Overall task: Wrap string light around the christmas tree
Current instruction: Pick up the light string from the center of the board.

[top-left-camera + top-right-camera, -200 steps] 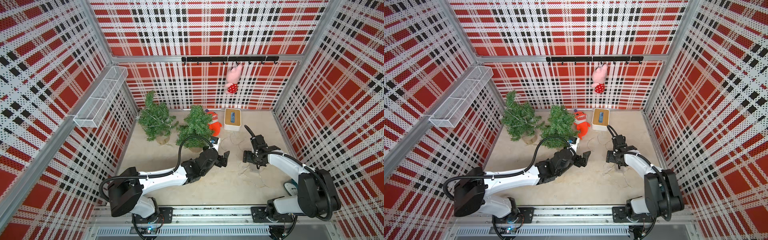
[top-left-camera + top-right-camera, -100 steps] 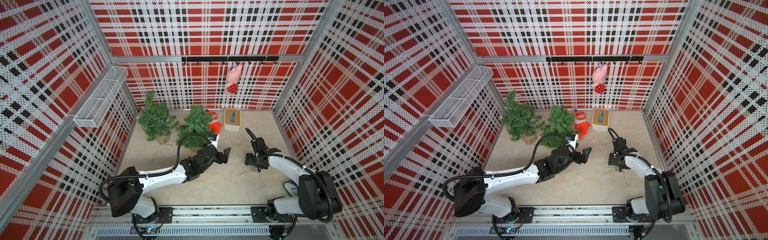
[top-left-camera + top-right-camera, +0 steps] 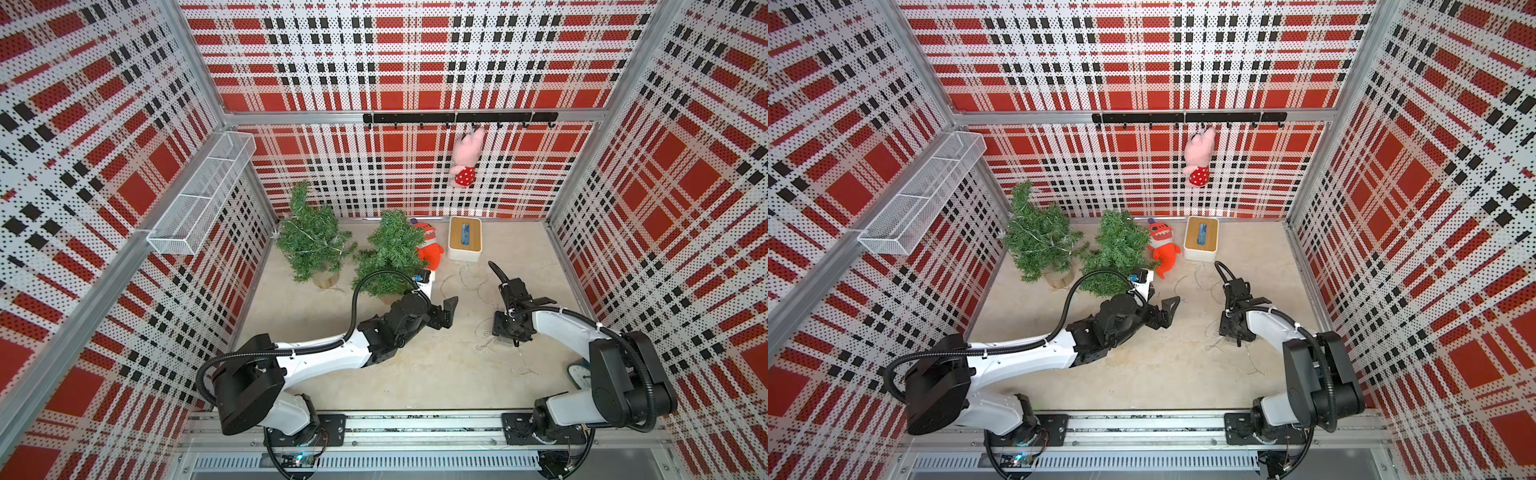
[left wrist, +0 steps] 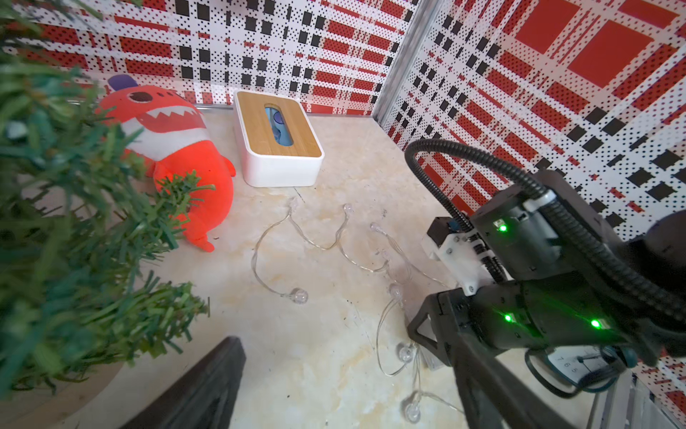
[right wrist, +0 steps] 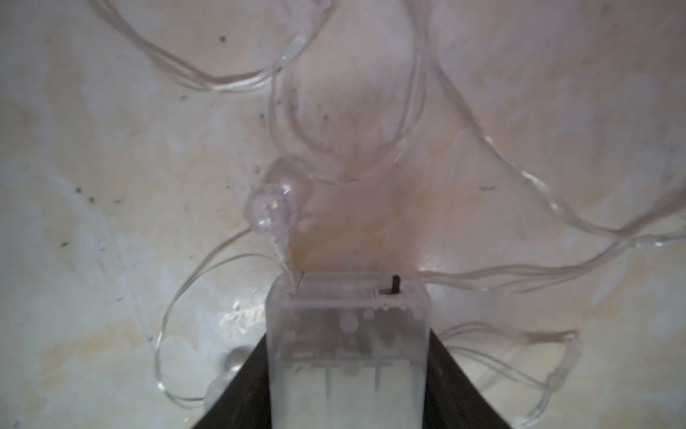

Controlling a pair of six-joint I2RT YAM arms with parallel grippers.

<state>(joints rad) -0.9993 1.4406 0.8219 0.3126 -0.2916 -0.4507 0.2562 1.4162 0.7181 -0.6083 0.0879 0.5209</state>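
- Chiefly, the right fingers (image 5: 245,397) are down on the surface and drawn in against the two long sides of the clear battery box (image 5: 349,345). Both sides show contact, but how firm the hold is cannot be told.
- Axis: the box's long axis runs in line with the fingers' reach, so they span its short width. The wired end points away from the wrist.
- Lying slack, the string light (image 4: 326,247) spreads in loops from the box toward the back edge, near the tissue box (image 3: 465,239), between the two arms.
- Opposite, the left fingers (image 3: 449,302) are spread wide and hold nothing. They hover just in front of the bare christmas tree (image 3: 390,253), which stands toward the back edge, left of centre.
- Beside it, the second tree (image 3: 309,237), nearer the back-left corner, already carries a pale strand.
- Judgement: the bare tree lies back and to the left of the box. The right arm has the box and the left arm is nearer the tree, so the strand will probably have to travel across toward the left arm.
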